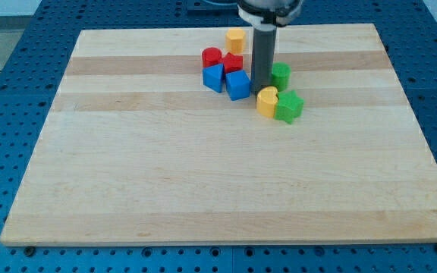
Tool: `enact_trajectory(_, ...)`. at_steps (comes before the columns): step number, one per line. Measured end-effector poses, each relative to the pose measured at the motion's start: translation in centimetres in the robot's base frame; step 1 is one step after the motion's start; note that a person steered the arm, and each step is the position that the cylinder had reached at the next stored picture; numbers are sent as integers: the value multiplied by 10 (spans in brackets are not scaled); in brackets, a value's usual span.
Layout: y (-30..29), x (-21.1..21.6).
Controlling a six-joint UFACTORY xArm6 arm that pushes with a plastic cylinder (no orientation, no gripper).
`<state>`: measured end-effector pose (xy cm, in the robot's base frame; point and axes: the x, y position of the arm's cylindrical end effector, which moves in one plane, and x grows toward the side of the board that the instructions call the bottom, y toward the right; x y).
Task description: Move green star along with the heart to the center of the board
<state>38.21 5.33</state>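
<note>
The green star (289,106) lies on the wooden board (203,174), right of centre in the view's upper part. The yellow heart (267,101) touches the star's left side. My tip (260,90) stands just above the heart's upper-left edge, between the blue cube (238,85) and a green round block (281,75). The rod rises straight up from the tip and hides part of the green round block's left side.
Left of the rod is a cluster: a red round block (212,56), a red block (233,63) and a second blue block (214,77). A yellow block (236,39) sits alone near the board's top edge.
</note>
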Motion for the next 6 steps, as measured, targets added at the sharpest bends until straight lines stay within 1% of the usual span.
enact_trajectory(1, 0, 32)
enact_trajectory(2, 17, 1)
enact_trajectory(3, 78, -2)
enact_trajectory(4, 82, 32)
enact_trajectory(5, 33, 47)
enact_trajectory(6, -7, 50)
